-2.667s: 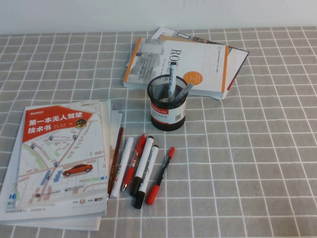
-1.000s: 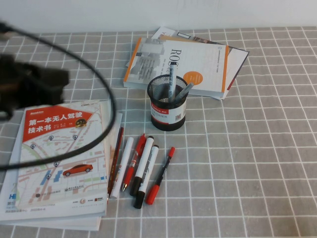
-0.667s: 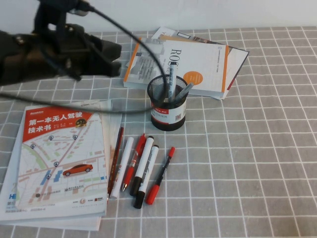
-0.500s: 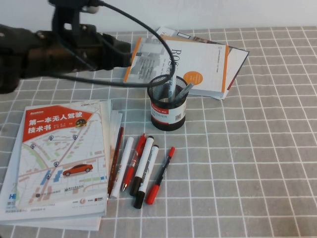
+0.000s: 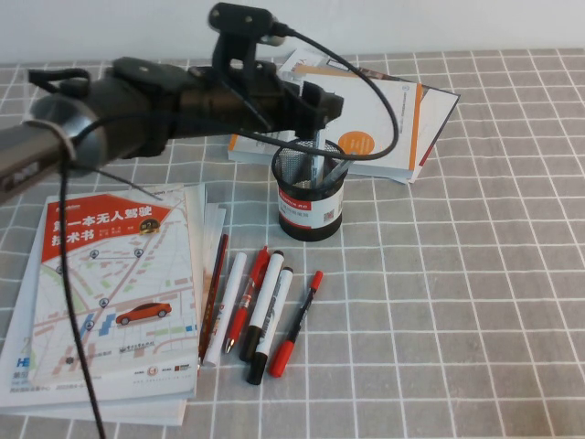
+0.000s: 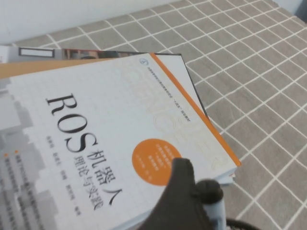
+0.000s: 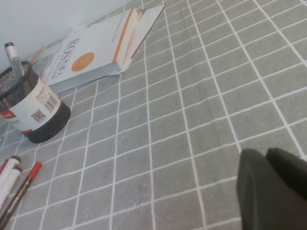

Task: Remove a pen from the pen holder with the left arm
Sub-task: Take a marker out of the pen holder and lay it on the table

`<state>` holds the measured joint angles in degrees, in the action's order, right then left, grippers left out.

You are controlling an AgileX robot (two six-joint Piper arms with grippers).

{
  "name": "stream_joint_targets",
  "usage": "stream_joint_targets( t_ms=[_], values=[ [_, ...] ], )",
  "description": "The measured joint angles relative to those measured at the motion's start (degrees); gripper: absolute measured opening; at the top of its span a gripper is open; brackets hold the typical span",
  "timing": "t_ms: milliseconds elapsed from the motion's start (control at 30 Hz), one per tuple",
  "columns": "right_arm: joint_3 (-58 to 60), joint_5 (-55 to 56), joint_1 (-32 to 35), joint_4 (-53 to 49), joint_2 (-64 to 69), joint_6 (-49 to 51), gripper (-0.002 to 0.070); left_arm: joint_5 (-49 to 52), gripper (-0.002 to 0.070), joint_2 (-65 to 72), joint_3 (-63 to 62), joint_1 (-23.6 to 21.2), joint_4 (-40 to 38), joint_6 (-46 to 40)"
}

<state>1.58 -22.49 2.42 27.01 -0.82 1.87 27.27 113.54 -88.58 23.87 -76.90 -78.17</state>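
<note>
- So far no pen has left the pen holder: a grey-barrelled pen stands upright in the black mesh cup, and a second pen leans against the rim beside it.
- Directly over the cup hangs the left gripper, just above the upright pen's top. Its jaws look parted and hold nothing.
- From the left wrist camera, one dark finger sits just beside the pen's cap; I cannot tell whether they touch.
- Judging from that, the reach is done and the task is at the grasp. What is left is to settle the jaws around the upright pen, close on it, draw it straight up clear of the rim and carry it off.
- Around the holder is the grey checked tablecloth, with the ROS book lying just behind on another book.
- Nearer the robot, a row of loose pens lies beside a stack topped by a red-covered book; these look like no part of the pick.
- Only its own wrist camera shows the right gripper: fingers together, empty, low over bare cloth, well apart from the holder.
</note>
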Motion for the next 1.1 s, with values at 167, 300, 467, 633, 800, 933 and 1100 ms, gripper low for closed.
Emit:
stream_joint_targets(
  t_ms=[167,300,467,633,800,933,1100],
  values=[
    [0.0,0.0,0.0,0.0,0.0,0.0,-0.0013,-2.3,0.0515,3.6,-3.0,1.0,-0.9,-0.4],
    [0.0,0.0,0.0,0.0,0.0,0.0,-0.0013,-3.1,0.0515,5.4,-3.7,1.0,-2.3,-0.6],
    [0.0,0.0,0.0,0.0,0.0,0.0,-0.0013,-3.4,0.0515,7.0,-3.8,1.0,-4.4,-0.6],
    [0.0,0.0,0.0,0.0,0.0,0.0,-0.0013,-3.5,0.0449,7.2,-3.8,1.0,-5.0,-0.6],
    [0.0,0.0,0.0,0.0,0.0,0.0,-0.0013,-3.6,0.0251,7.2,-3.8,1.0,-5.3,-0.6],
    [0.0,0.0,0.0,0.0,0.0,0.0,-0.0013,-3.3,0.0118,7.2,-3.8,1.0,-5.5,-0.6],
    [0.0,0.0,0.0,0.0,0.0,0.0,-0.0013,-3.1,0.011,7.2,-3.9,1.0,-5.6,-0.6]
  ],
)
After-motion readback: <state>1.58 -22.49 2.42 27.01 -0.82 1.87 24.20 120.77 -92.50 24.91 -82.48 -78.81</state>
